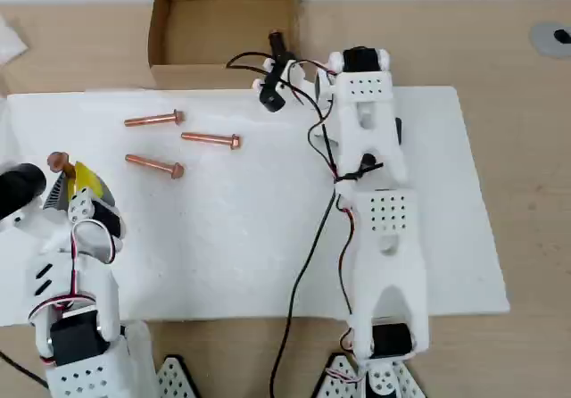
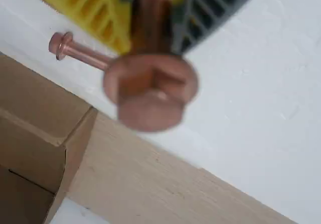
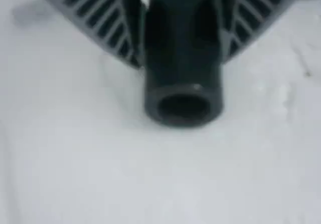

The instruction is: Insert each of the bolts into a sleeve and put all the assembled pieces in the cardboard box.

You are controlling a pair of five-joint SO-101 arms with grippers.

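Firmly clenched on a copper bolt (image 2: 150, 91): left gripper (image 2: 150, 13), yellow finger (image 2: 90, 8) on one side, grey finger (image 2: 215, 8) on the other, shaft pinched between them, flanged head sticking out toward the wrist camera. From the high view, parked over the left edge of the white mat (image 1: 268, 237), near that arm's base.

Likewise grasping: right gripper (image 3: 181, 58), grey fingers clamped around a black sleeve (image 3: 183, 91), hollow end facing the wrist camera, white mat behind it. Right arm (image 1: 370, 139) stretched along the mat toward its far edge, close beside the cardboard box (image 1: 223, 75).

Lying loose on the mat, apart from both grippers: far bolt (image 1: 153, 120), middle bolt (image 1: 211, 138), near bolt (image 1: 154, 165), clustered near each other without touching.

Cardboard box standing on the tabletop (image 1: 526, 148), just past the mat's far edge.
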